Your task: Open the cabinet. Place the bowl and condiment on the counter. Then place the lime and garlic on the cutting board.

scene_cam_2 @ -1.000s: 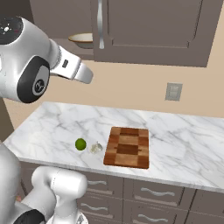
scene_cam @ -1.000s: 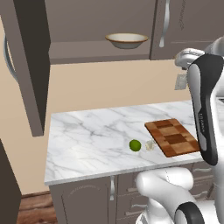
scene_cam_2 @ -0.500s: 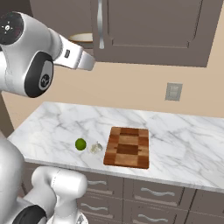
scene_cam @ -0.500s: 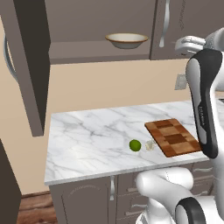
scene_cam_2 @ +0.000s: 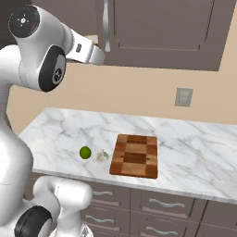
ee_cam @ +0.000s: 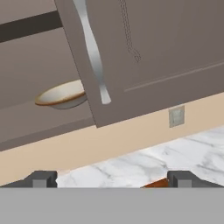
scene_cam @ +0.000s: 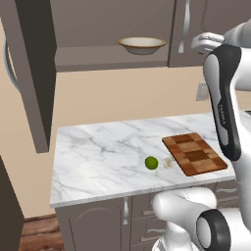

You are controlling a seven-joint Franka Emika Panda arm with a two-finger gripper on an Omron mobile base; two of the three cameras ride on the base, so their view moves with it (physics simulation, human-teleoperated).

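Holding the gripper (ee_cam: 112, 179) spread wide and empty, we faced the handle of the closed right cabinet door, ready to reach for it.

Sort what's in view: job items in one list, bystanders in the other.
Job: cabinet, left door open; bowl on its shelf; lime and garlic on the counter; cutting board; gripper, open.

Bystanders: wall outlet; lower cabinets.

beige wall (scene_cam_2: 139, 92), wall socket (scene_cam_2: 183, 97), wooden floor (scene_cam: 37, 235)
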